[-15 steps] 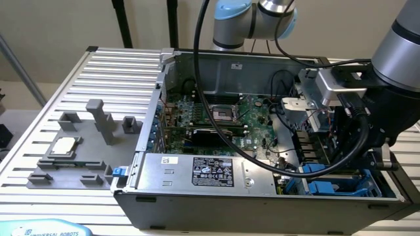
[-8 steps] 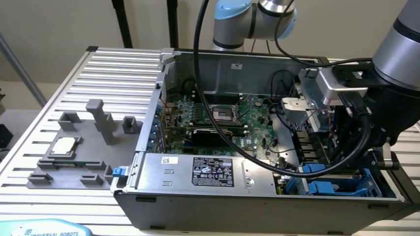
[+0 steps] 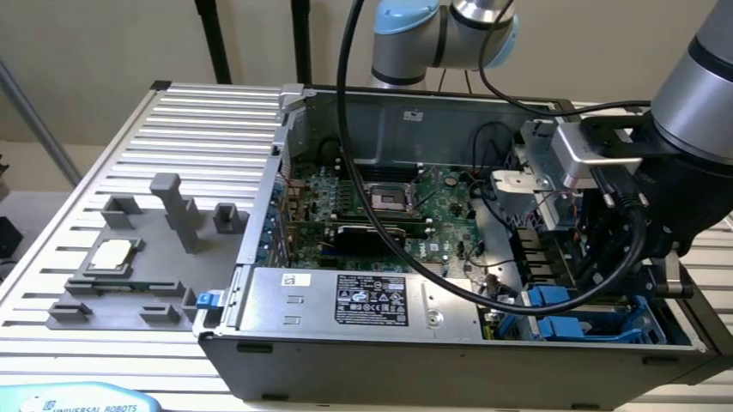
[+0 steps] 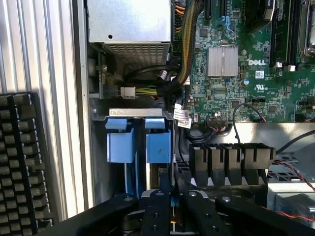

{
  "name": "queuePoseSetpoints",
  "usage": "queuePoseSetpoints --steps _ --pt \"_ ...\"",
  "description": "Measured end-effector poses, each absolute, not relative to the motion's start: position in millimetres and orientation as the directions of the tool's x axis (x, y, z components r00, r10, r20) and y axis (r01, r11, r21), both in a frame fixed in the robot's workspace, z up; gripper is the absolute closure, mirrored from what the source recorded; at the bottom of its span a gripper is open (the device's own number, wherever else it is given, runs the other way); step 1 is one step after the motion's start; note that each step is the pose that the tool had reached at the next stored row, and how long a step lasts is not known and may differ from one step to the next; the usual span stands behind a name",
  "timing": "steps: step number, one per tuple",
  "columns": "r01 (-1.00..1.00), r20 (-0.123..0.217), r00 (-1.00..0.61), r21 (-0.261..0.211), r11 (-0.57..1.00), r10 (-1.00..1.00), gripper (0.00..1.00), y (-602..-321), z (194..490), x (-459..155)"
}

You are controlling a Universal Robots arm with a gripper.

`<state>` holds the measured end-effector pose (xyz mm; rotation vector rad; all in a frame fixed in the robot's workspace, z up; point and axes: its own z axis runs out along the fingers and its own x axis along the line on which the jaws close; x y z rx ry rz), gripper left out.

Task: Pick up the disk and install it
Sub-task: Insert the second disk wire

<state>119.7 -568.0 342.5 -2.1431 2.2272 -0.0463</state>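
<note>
Black fingers (image 4: 155,214) of the gripper (image 4: 171,200) sit closest to the wrist camera, drawn almost together with only a narrow gap between them. A sliver of blue shows in that gap, so I judge them to be clamped on the edge of the disk (image 4: 158,142), though the contact itself is partly hidden. That disk stands edge-on in the drive bay, its blue carrier rail beside a second blue carrier (image 4: 120,142), just below the silver power supply (image 4: 130,22) and next to the green motherboard (image 4: 236,73). In the lower right of the exterior view the blue carriers lie in the corner of the open computer case (image 3: 343,360), with the arm reaching down over them. A hard drive of this kind is stiff and fairly dense for its bulk, so it should not flex. Its metal faces are smooth and could slide in a light pinch, and it will not take knocks kindly. The plastic rails look the safer hold, since they give more friction and keep the pads off the label and circuit side, but they are springy, so squeezing hard may bow them and jam the slide in the bay
</note>
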Motion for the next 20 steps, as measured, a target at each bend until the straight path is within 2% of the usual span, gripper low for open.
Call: queuePoseSetpoints --steps 20 --pt "-0.998 -0.016 -0.038 -0.056 0.038 -0.999 0.84 -571.6 342.4 119.8"
